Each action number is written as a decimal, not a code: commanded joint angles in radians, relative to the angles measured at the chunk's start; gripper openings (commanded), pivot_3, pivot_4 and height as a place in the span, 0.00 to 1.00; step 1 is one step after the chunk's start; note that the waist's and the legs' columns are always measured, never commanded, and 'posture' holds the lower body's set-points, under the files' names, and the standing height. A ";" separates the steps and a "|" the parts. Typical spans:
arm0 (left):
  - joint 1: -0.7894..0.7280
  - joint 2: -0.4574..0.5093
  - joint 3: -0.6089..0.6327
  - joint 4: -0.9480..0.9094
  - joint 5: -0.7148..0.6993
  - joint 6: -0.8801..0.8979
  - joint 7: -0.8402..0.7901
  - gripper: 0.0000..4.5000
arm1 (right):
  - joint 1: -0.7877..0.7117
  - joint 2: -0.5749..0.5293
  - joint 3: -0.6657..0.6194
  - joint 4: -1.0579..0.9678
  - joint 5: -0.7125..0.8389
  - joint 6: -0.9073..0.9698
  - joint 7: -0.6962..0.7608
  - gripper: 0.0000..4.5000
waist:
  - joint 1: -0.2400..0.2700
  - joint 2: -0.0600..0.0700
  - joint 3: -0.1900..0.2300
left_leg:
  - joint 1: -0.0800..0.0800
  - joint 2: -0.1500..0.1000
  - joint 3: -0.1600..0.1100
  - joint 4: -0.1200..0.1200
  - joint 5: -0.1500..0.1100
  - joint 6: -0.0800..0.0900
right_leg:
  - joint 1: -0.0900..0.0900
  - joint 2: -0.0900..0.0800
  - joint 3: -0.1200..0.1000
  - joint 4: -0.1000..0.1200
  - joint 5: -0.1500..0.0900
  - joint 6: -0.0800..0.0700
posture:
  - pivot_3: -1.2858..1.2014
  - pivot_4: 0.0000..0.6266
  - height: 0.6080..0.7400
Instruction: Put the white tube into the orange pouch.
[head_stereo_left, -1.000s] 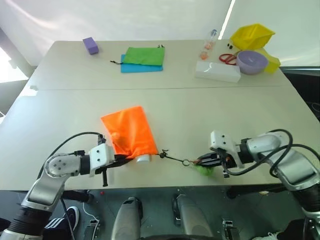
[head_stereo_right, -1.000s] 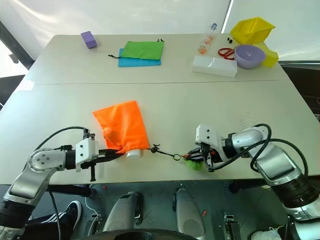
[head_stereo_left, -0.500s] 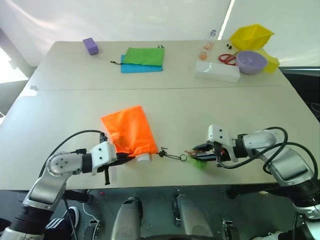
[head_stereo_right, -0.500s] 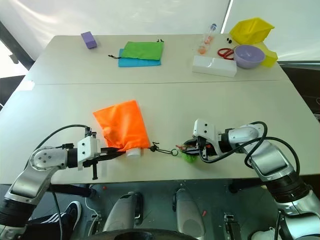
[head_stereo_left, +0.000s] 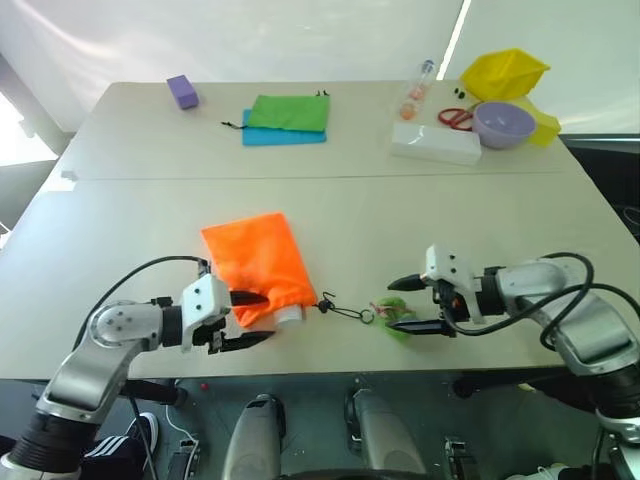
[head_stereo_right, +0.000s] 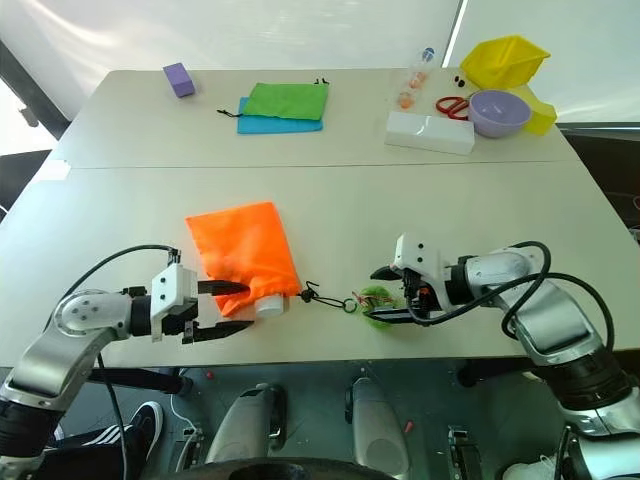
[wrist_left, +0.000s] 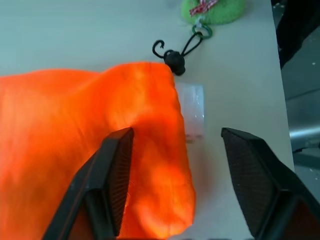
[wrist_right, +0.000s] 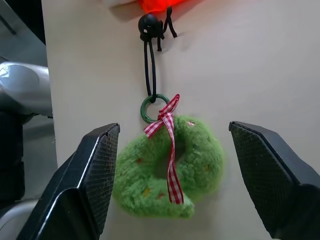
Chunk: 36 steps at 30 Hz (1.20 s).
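Observation:
The orange pouch (head_stereo_left: 258, 268) lies flat near the table's front edge, its mouth toward me. A short end of the white tube (head_stereo_left: 288, 316) sticks out of that mouth; the rest is hidden inside. My left gripper (head_stereo_left: 250, 318) stands open at the pouch's near corner, its fingers either side of the mouth and the white tube (wrist_left: 192, 112). The black cord (wrist_right: 150, 65) runs from the pouch to a green ring tied to a fuzzy green toggle (wrist_right: 170, 167). My right gripper (head_stereo_left: 408, 305) is open around the toggle, touching nothing.
At the back of the table lie a purple block (head_stereo_left: 181, 91), a green pouch (head_stereo_left: 289, 111) on a blue pouch (head_stereo_left: 280, 135), a white box (head_stereo_left: 435, 143), a clear bottle (head_stereo_left: 419, 85), red scissors (head_stereo_left: 457, 117), a purple bowl (head_stereo_left: 503, 123) and a yellow bin (head_stereo_left: 505, 72).
Both grippers have opened. The left let go of the pouch's corner and the right let go of the green toggle, which now lies on the table.

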 joint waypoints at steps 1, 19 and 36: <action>-0.037 0.002 0.042 0.013 -0.050 0.000 -0.021 0.61 | 0.025 0.032 0.026 -0.044 -0.011 -0.011 -0.034 0.81 | 0.000 0.000 0.000 | 0.000 0.000 0.000 0.000 0.000 0.000 | 0.000 0.000 0.000 0.000 0.000 0.000 | 0.52 0.24 1.00; -0.318 -0.083 -0.041 0.237 -0.090 0.064 -0.164 0.62 | -0.013 0.072 0.056 0.012 -0.103 -0.056 -0.077 0.00 | 0.002 0.000 0.000 | 0.000 0.000 0.000 0.003 0.000 0.000 | 0.001 0.001 0.000 0.001 0.000 0.000 | 0.52 0.24 1.00; -0.764 -0.314 -0.415 0.644 0.250 -0.226 -0.423 0.62 | -0.038 0.106 0.061 0.018 -0.134 -0.051 -0.127 0.00 | -0.001 0.000 0.000 | -0.003 -0.001 -0.003 0.010 -0.001 0.002 | 0.003 0.003 0.000 0.004 0.000 0.000 | 0.52 0.24 1.00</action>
